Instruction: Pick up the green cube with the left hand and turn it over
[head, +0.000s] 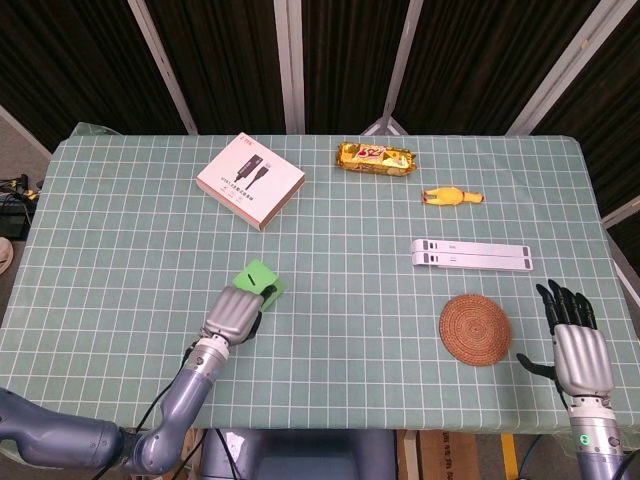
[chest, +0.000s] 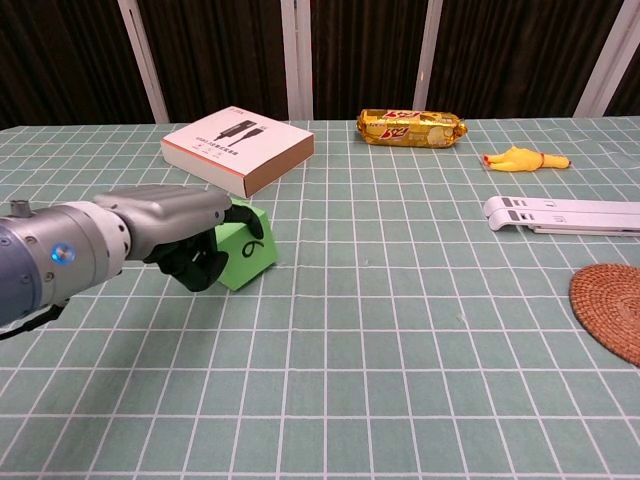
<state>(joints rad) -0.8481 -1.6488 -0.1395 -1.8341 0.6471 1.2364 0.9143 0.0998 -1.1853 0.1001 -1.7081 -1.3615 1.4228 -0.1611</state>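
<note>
The green cube (head: 260, 278) (chest: 247, 252) is on the table and tilted, a black numeral showing on its front face in the chest view. My left hand (head: 234, 314) (chest: 180, 232) grips it from the left and above, dark fingers (chest: 196, 268) curled around its near side. Much of the cube is hidden behind the hand in the head view. My right hand (head: 576, 342) hovers at the table's near right edge, fingers apart, holding nothing.
A white and red box (head: 251, 179) lies at the back left, a yellow snack packet (head: 375, 157) at the back middle. A rubber chicken (head: 452, 196), a white folded stand (head: 471, 254) and a woven coaster (head: 475, 329) sit on the right.
</note>
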